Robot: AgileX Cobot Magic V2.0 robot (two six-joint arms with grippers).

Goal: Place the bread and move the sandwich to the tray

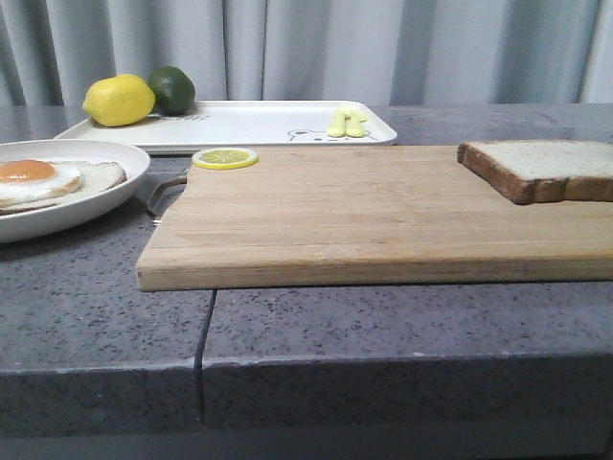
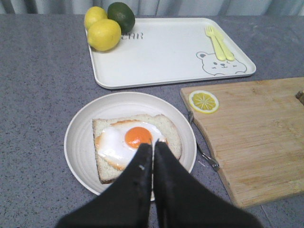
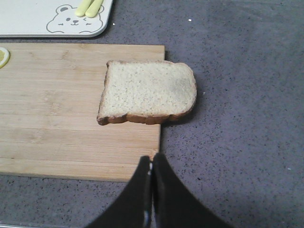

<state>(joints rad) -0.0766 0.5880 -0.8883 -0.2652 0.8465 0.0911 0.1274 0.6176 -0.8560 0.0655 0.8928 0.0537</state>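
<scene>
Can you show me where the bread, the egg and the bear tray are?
bread [image 3: 148, 90]: right wrist view, middle of its pale face.
egg [image 2: 137, 136]: left wrist view, orange yolk.
tray [image 2: 161, 52]: left wrist view, bare white floor.

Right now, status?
Both grippers, left and right, shut and empty. Bread overhanging cutting board edge. Egg slice on plate. Tray unobstructed.

Bread [image 1: 541, 168] flat on board [image 1: 364, 216].

light: soft, even, slightly dim
shadows: faint beside the bread [image 3: 148, 91]
focus: sharp in all 3 views, no glare
</scene>
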